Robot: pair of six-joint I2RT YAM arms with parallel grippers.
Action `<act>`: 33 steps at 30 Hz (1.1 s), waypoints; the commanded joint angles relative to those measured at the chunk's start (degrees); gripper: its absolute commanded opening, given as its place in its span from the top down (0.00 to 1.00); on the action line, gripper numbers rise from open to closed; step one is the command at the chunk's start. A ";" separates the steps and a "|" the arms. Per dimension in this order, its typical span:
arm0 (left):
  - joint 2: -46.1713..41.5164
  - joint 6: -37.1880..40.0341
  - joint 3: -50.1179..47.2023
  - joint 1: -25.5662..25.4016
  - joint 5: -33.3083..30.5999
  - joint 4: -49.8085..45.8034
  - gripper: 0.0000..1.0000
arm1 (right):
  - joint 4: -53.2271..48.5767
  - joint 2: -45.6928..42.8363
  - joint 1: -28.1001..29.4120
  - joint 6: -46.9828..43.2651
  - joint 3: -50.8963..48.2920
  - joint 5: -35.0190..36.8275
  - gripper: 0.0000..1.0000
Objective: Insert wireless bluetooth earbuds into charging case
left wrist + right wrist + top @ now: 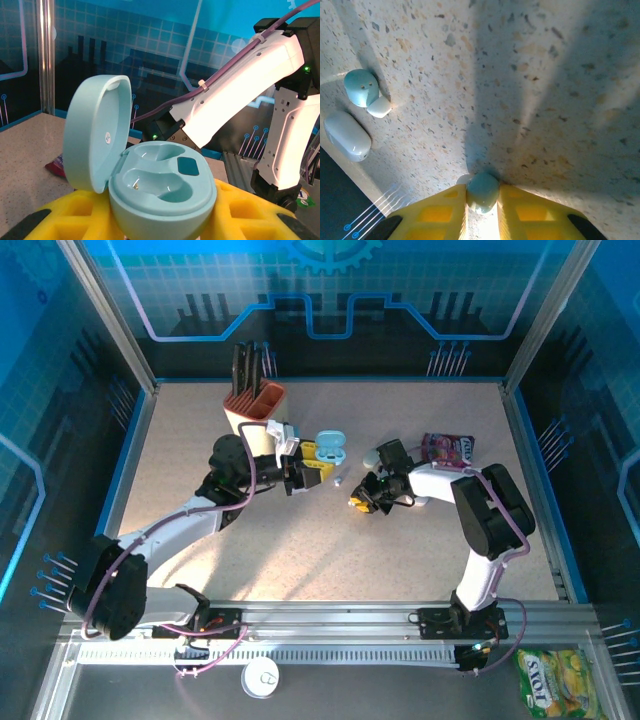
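Surface: speckled beige table inside a booth with blue grid-patterned walls.
Holder: terracotta-coloured cup at the back left, with dark tools standing in it.
Left gripper: yellow fingers closed around the lower half of the charging case, gripping it near the table's middle.
Charging case: pale teal and rounded. Its lid is swung up at the back and two moulded wells face upward.
Loose earbud: teal with a white tip, lying on the table just beside a white oblong piece, the two apart.
Right gripper: low over the table, just right of the case, its fingers pressed in on a small bud.
Held earbud: teal, pinched between the yellow fingertips. I cannot tell whether it touches the surface.
Snack packet: pink and purple, flat on the table behind the right arm.
Yellow-green packet: lying at the near right corner, off the beige surface.
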 commanded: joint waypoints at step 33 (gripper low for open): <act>5.98 19.28 5.56 -0.58 -0.04 -20.94 0.65 | -36.75 -35.55 11.50 -55.05 19.23 26.93 0.78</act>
